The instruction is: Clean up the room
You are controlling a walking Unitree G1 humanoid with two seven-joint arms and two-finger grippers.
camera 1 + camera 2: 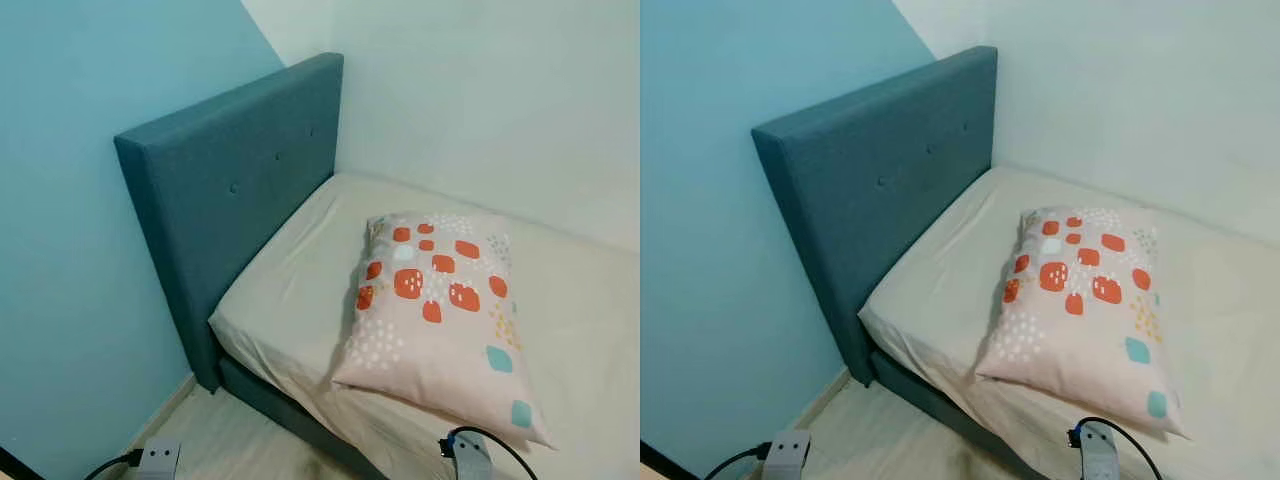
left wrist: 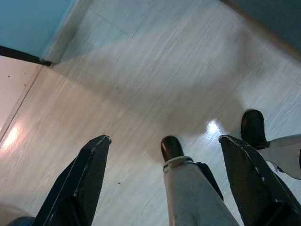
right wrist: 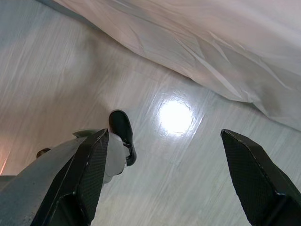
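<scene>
A bed (image 1: 290,290) with a teal headboard (image 1: 240,190) was seen set into the room's corner. A patterned pillow (image 1: 440,310) was laid askew near the mattress's front edge, its long axis angled away from the headboard, nearer the right gripper (image 3: 164,183). Both it and the left gripper (image 2: 164,183) were held wide open and empty over the floor (image 2: 141,70).

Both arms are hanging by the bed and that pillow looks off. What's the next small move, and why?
Probably raise the right gripper toward the pink pillow with orange and teal patches. It lies askew near the edge of the cream-sheeted mattress, away from the teal padded headboard. Both grippers, left included, point at the pale wood floor with jaws open and empty.
</scene>
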